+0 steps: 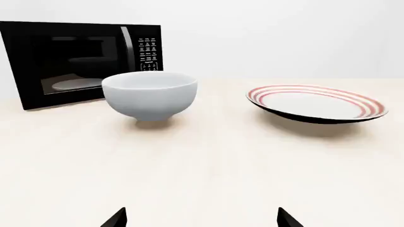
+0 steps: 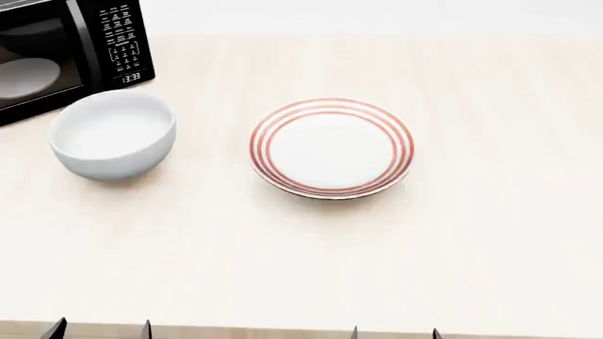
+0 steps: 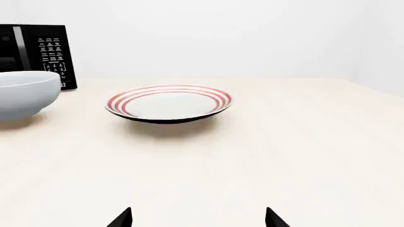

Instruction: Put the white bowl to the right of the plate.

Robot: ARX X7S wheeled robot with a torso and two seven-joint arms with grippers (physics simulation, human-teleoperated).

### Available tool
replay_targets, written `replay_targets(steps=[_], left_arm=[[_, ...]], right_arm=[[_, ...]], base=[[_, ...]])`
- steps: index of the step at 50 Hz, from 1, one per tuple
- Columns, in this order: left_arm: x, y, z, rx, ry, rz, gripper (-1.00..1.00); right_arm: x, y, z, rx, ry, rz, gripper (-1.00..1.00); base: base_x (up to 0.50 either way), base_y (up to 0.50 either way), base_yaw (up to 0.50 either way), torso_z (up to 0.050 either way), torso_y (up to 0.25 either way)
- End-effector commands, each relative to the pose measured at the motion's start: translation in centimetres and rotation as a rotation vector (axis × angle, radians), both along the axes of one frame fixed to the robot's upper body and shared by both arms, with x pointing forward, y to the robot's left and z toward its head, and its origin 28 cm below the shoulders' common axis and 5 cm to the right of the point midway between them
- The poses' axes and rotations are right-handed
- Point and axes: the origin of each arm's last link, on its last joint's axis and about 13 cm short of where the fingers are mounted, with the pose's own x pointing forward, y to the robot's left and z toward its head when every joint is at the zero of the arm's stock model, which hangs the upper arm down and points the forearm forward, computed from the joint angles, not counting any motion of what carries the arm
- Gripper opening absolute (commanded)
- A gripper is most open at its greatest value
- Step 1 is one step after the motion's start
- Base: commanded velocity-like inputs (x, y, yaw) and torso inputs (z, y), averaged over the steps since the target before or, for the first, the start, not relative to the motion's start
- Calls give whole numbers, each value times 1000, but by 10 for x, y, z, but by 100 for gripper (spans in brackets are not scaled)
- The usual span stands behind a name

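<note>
From the head camera I see the white bowl [image 2: 112, 134] sitting upright on the pale wooden table [image 2: 471, 247], to the left of the plate [image 2: 332, 147] and well apart from it, so it has not yet been placed on the plate's right side. The bowl is well away from both pincers: the left gripper [image 2: 101, 330] shows only as two dark fingertips at the near table edge, roughly in line with the bowl, and the right gripper [image 2: 395, 332] shows the same way, roughly in line with the plate's right half. In the left wrist view the bowl [image 1: 149, 95] stands ahead across bare tabletop, with the left gripper's [image 1: 201, 219] tips spread wide and nothing between them; the plate [image 1: 316, 103] lies off to one side. The right wrist view shows the right gripper [image 3: 197, 218] likewise spread and empty, facing the plate [image 3: 168, 103], with the bowl [image 3: 25, 94] cut by the frame edge. Both arms are held low and back, pointing forward over the table. A black microwave [image 2: 66, 49] stands just behind the bowl at the far left corner.
</note>
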Motion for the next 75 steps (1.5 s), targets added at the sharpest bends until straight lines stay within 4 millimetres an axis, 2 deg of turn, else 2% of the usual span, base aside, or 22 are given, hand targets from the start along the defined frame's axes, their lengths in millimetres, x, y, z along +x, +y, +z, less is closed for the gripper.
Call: replay_targets(steps=[1,4,11,14,23,28,35,49,67,75], left_arm=[[0,2,0,0,0,0,100],[-1,0,1,2,4,-10,100],[-3,1,3,0,-1,-11,100],[-5,2,6,-3,-9,-11,100],[-14,3,16,-4,-30,-28,100],[-12,3,45,-19,-91,-12,100],[-15,5,55,-26,-112,-20,100],[-14,4,55,-26,-111,-24,100],[-14,4,54,-17,-115,-20,100],[-12,11,58,4,-117,-8,100]], right_arm=[[0,0,0,0,0,0,100],[2,0,1,-29,96,21,100],[-3,-5,10,-27,23,39,100],[-9,-8,15,20,-56,101,100],[-15,-12,25,25,-77,64,100],[-20,-15,38,31,-103,44,100],[-26,-10,51,32,-135,45,100],[-21,-11,49,94,-94,100,100],[-16,-12,46,88,-90,81,100],[-11,-14,45,102,9,95,100]], base=[[0,0,0,0,0],[0,0,0,0,0],[0,0,0,0,0],[224,0,0,0,0],[500,0,0,0,0],[500,16,0,0,0],[500,271,0,0,0],[500,332,0,0,0],[500,-13,0,0,1],[333,-38,0,0,0]])
